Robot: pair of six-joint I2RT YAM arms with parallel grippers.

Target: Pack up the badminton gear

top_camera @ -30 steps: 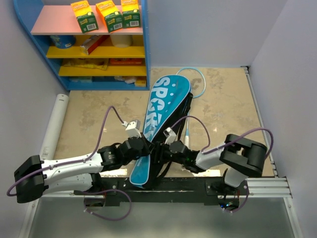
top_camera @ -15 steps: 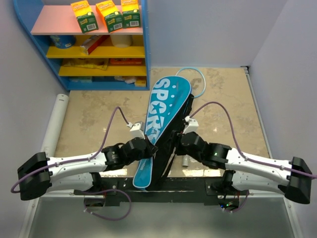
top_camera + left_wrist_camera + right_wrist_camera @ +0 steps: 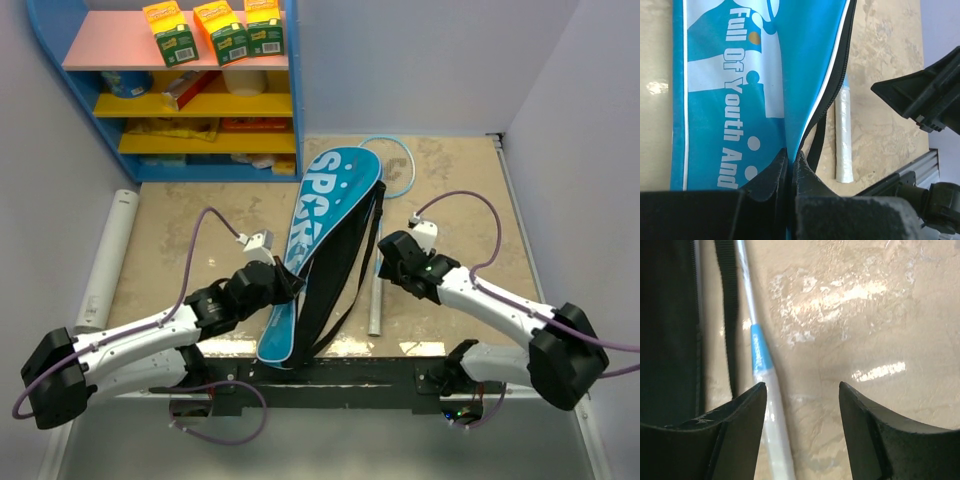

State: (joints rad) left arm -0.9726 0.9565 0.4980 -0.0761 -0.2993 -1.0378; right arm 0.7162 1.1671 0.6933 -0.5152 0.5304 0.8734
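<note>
Blue "SPORT" bag (image 3: pixel 325 215) lay diagonally across the table (image 3: pixel 450 200), mouth gaping along its right edge and showing the black lining. The left gripper (image 3: pixel 288 283) was pressed together on the bag's lower rim beside the zipper (image 3: pixel 826 107), probably holding that flap up so the opening stayed wide. One racket (image 3: pixel 376 300) lay just beside the open side, its head poking out past the top of the bag and its handle toward the arms. The right gripper (image 3: pixel 800 390) hovered above the shaft, fingers spread with nothing between them, likely lining up a grasp (second racket and shuttlecocks not seen in any view). The black strap (image 3: pixel 727 315) ran close along the shaft and could snag a pickup. Surroundings: blue shelf (image 3: pixel 297 100) at far left, white tube (image 3: pixel 110 250) along the left wall, orange-green boxes (image 3: pixel 222 30) on top, all well apart from the work.
</note>
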